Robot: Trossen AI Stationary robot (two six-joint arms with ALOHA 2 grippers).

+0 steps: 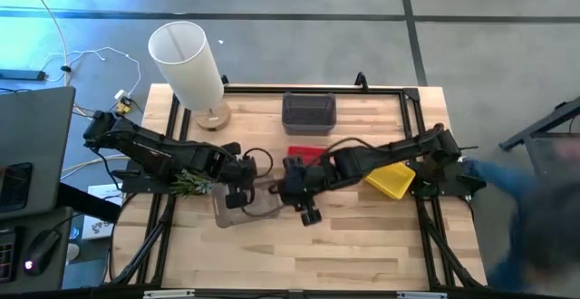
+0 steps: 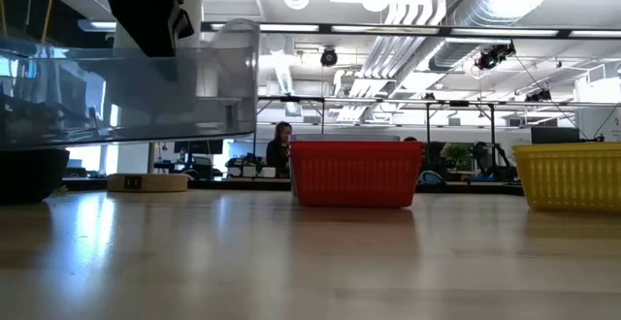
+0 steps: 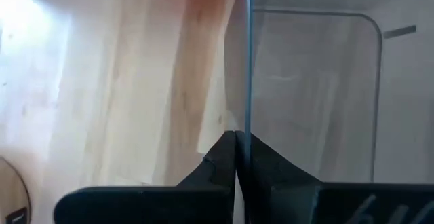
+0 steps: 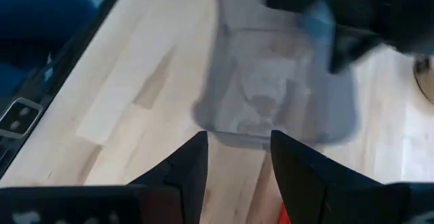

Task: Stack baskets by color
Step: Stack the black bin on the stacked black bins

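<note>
Baskets in red (image 1: pixel 305 155), yellow (image 1: pixel 392 181) and dark grey (image 1: pixel 309 111) sat far. Left gripper (image 1: pixel 239 193) pinched a clear tray's (image 1: pixel 258 204) wall; right gripper (image 1: pixel 292 191), jaws open, hovered just right of it

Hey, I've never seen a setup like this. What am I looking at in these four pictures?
Two dark robot arms work at a wooden table. One picture looks straight down, one looks level across the tabletop, and two come from cameras on the arms' wrists. On the table are a dark grey basket, a red basket, a yellow basket, a white cylinder and a green clump. The left arm has its jaws shut on the wall of a clear grey basket. The right arm faces it, jaws open.
</note>
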